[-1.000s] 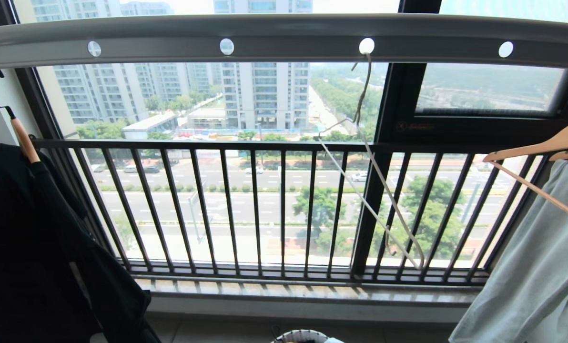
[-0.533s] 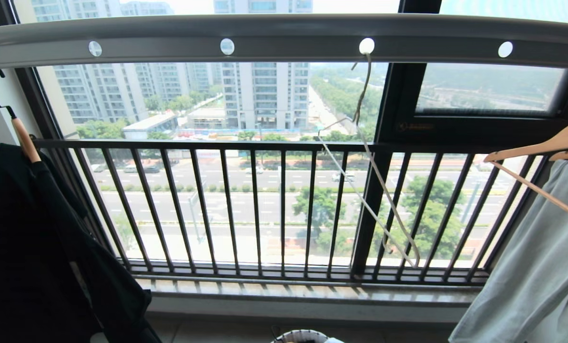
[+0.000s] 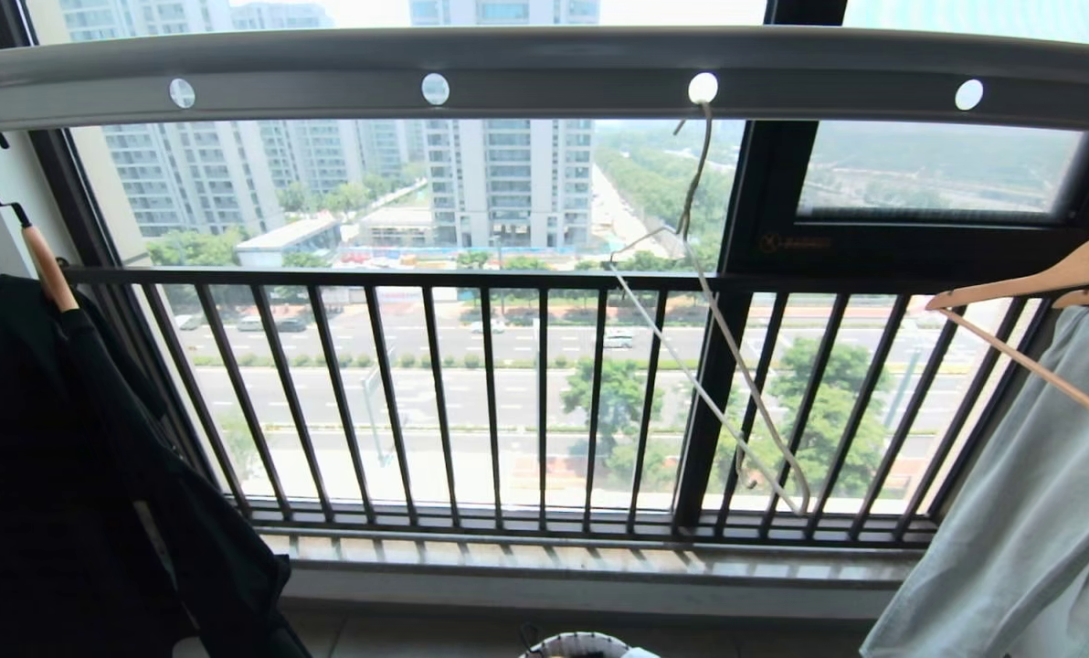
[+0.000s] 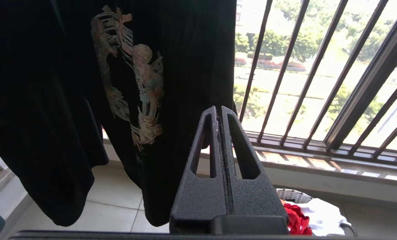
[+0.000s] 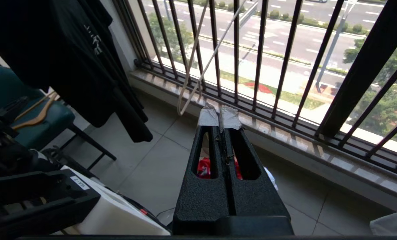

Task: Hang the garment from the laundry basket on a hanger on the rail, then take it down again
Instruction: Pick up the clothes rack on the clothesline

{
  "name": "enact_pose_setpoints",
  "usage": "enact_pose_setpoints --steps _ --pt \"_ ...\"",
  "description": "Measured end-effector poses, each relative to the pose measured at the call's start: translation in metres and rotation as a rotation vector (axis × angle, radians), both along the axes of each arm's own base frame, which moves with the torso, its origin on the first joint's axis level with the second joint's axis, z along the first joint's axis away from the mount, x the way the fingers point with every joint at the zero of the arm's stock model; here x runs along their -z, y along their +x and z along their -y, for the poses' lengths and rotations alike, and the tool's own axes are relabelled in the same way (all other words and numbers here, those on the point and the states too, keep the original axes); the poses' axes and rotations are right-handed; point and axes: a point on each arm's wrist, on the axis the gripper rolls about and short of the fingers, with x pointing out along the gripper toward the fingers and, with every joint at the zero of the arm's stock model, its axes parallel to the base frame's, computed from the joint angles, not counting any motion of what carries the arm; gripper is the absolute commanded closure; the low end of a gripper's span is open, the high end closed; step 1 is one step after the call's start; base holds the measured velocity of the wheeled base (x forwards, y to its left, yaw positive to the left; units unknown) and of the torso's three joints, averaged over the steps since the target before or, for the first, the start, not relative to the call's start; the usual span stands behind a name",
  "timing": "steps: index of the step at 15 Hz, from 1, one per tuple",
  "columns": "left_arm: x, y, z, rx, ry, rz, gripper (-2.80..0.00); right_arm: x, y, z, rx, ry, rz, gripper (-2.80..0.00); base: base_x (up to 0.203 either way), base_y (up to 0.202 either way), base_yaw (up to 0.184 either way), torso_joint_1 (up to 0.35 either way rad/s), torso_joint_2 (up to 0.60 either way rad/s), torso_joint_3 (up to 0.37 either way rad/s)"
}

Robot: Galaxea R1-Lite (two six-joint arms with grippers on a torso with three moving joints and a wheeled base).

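A high window over a city street fills the head view, with the rail (image 3: 544, 68) across the top and a black railing (image 3: 508, 402) of vertical bars below it. Going left to right: at 9 o'clock a black garment (image 3: 69, 493) hangs on a wooden hanger (image 3: 47, 265); at about 2 o'clock from centre the hanger (image 3: 709, 366), thin and cream-white, dangles tilted from 1 of the rail's round holes; at 3 o'clock a pale grey garment (image 3: 1029, 530) hangs on a second wooden hanger (image 3: 1056, 274). At 6 o'clock only the rim of the laundry basket (image 3: 576, 644) shows.

The left gripper (image 4: 219, 111) has its fingers pressed together on nothing, beside the black garment. The right gripper (image 5: 219, 118) also has its fingers together, empty, pointing down above the basket; through its finger slots the garment (image 5: 203, 168) shows red, lying in the basket.

The step in hand looks like reaching for the cream-white hanger on the rail. To do it well, part the fingers while rising and aim at the thin hanger rather than the railing bars behind it.
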Motion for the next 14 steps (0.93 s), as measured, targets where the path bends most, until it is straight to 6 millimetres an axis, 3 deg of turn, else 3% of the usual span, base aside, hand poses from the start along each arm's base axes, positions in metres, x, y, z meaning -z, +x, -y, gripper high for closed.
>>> enact_pose_setpoints --steps 6,10,11,12,14 --pt "0.0 0.0 0.0 0.0 0.0 0.0 0.0 -0.011 0.057 -0.031 -0.15 0.035 -0.166 0.0 0.0 0.0 0.0 0.0 0.0 0.0" --pt "0.0 0.0 0.0 0.0 0.0 0.0 0.0 -0.007 0.085 -0.085 -0.11 -0.021 -0.188 0.0 0.0 0.0 0.0 0.0 0.0 0.0" --pt "0.0 0.0 0.0 0.0 0.0 0.0 0.0 -0.004 0.092 -0.102 -0.07 -0.051 -0.181 -0.4 0.0 0.0 0.0 0.0 0.0 0.0" --pt "0.0 0.0 0.0 0.0 0.0 0.0 0.0 0.0 0.098 -0.116 -0.016 -0.085 -0.176 -2.8 0.0 0.0 0.0 0.0 0.0 0.0" --pt "0.0 0.0 0.0 0.0 0.0 0.0 0.0 0.004 0.108 -0.136 0.086 -0.135 -0.157 -2.8 0.0 0.0 0.0 0.0 0.0 0.0"
